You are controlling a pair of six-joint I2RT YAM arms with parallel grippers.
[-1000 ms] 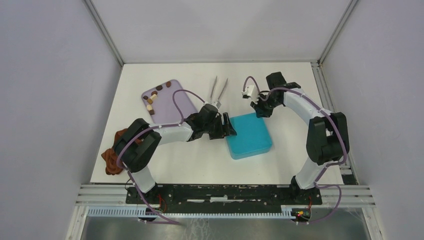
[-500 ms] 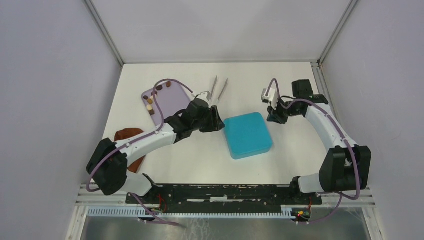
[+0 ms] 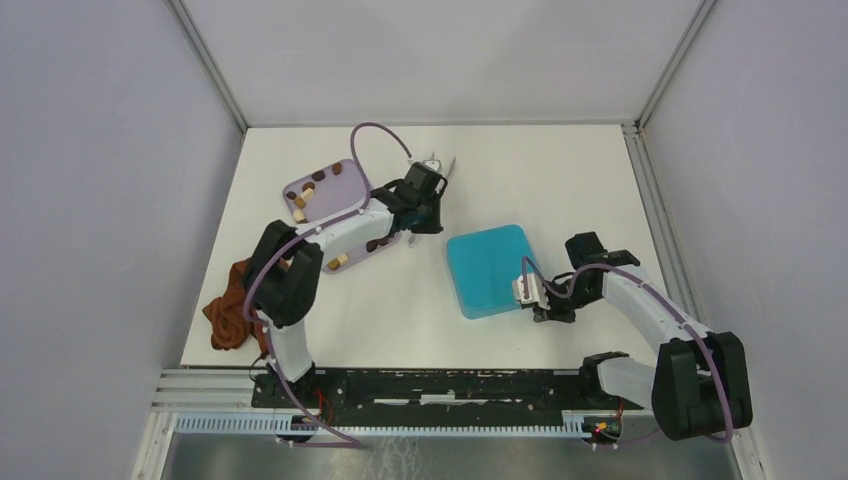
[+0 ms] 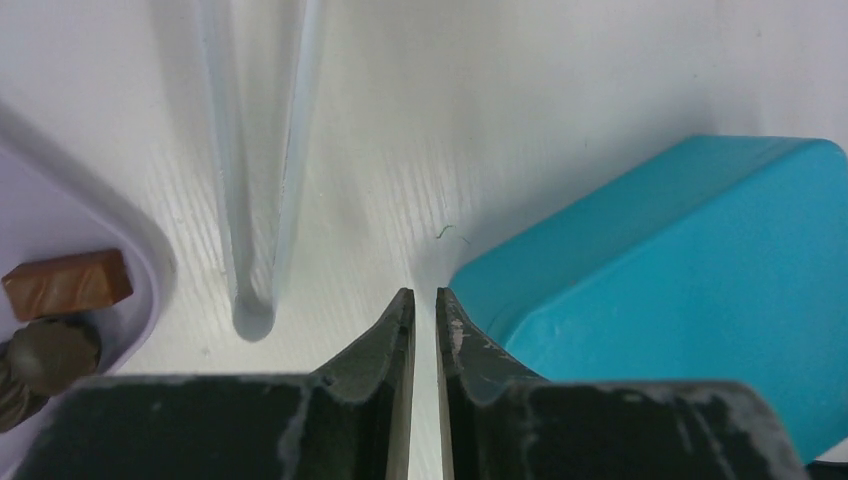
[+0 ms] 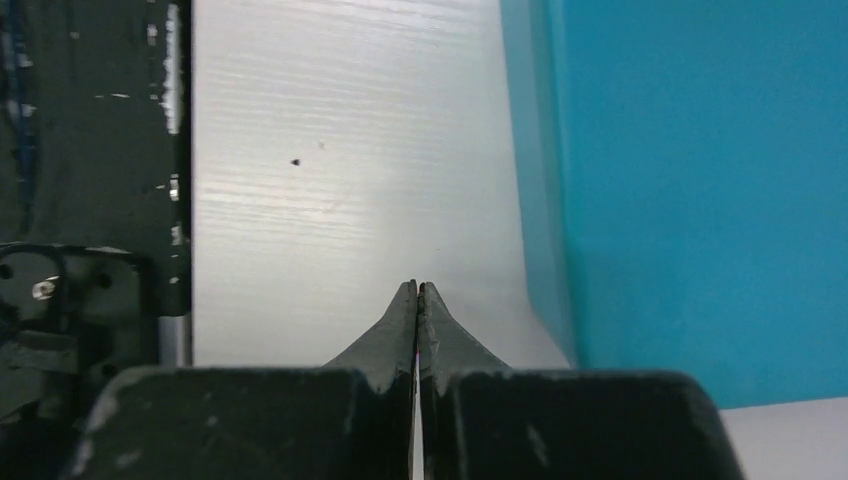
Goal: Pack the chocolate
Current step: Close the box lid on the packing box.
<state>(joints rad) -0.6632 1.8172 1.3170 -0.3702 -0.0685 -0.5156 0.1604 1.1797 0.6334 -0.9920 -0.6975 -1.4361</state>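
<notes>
Blocky brown and tan chocolate (image 3: 299, 203) lies on a smooth lilac tray (image 3: 335, 190). The left gripper (image 4: 420, 300) is almost closed, empty, beside a rounded teal box (image 4: 680, 270); the right gripper (image 5: 417, 290) is pressed together, empty. White grained table (image 3: 400, 320).

Bright, even light, soft shadows; wrist views blurry up close.
</notes>
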